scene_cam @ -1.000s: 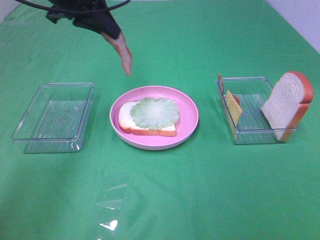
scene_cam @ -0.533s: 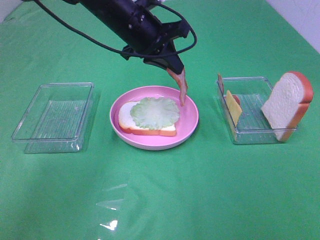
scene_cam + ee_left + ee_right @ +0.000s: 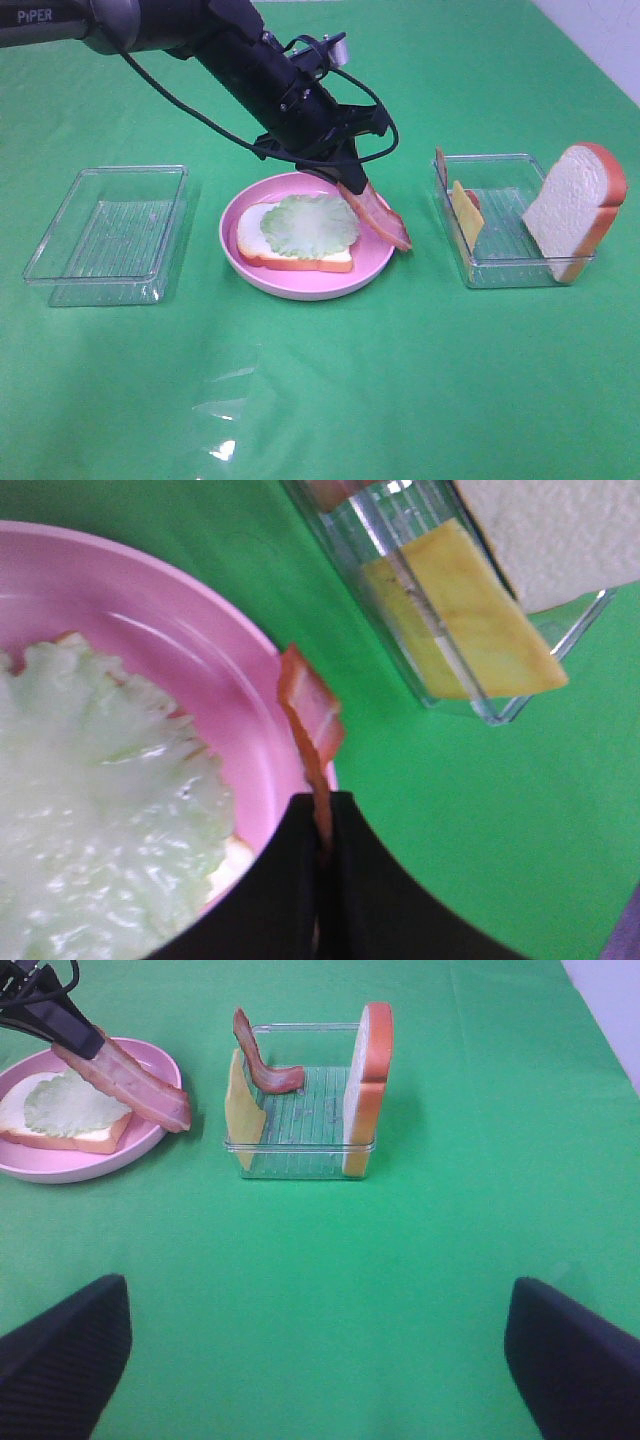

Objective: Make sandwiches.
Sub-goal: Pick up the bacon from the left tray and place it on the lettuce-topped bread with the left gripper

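- Since half a second ago the left hand [image 3: 345, 186] has come down lower over the round pink plastic plate [image 3: 300, 290]. The reddish-brown toy bacon strip [image 3: 380, 216] hung near upright then and now slants down.
- Left hand: fingers pressed together on one end of the bacon strip.
- Half-built sandwich [image 3: 297, 262]: a white bread slice with orange-brown crust under a pale green lettuce leaf [image 3: 310, 222], lying flat on the plate, mid-desk.
- Key relation: the strip's long axis runs from the hand toward the right edge of the desk, and its free end pokes past the plate's rim on that side. The sandwich lies on the left-edge side of the strip, not under it. Strip-to-rim contact: cannot tell.
- Judgement: the strip needs shifting toward the left edge before release, or it will miss the lettuce.
- Right hand [image 3: 315, 1285]: fingers apart, holding nothing, well apart from the plate. The left arm is nearer.
- Clear rectangular plastic tray [image 3: 510, 275] toward the right edge holds a yellow cheese slice [image 3: 466, 214] and a second bread slice [image 3: 572, 208], both propped up.
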`<state>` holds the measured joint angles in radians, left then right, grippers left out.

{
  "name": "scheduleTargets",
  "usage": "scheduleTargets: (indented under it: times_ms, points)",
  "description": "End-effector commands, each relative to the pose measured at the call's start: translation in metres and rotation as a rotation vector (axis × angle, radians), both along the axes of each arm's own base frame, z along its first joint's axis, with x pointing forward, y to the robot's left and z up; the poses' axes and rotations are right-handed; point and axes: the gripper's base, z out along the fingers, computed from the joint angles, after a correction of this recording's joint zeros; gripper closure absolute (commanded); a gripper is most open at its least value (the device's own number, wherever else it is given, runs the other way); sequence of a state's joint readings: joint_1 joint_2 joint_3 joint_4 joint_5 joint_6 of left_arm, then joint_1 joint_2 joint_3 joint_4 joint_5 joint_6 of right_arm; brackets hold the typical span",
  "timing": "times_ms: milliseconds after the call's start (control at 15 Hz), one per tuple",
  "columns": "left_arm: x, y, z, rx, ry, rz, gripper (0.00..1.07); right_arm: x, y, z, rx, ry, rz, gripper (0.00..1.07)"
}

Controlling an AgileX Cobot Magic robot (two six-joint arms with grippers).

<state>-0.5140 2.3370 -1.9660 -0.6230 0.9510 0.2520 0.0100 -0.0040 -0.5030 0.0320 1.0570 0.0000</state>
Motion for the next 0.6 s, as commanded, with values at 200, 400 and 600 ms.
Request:
scheduleTargets:
  times_ms: [200, 400, 600]
  points:
    - [0.001, 0.02, -0.009, 0.281, -0.064, -0.053, 1.07, -0.003, 0.0, -0.001, 0.003, -0.024, 0.001, 0.09]
    - [0.005, 0.026, -0.01, 0.353, -0.101, -0.038, 1.07, -0.003, 0.0, -0.001, 0.003, -0.024, 0.001, 0.09]
    - [0.007, 0.029, -0.011, 0.38, -0.101, -0.002, 1.07, -0.003, 0.0, -0.001, 0.003, -0.024, 0.001, 0.09]
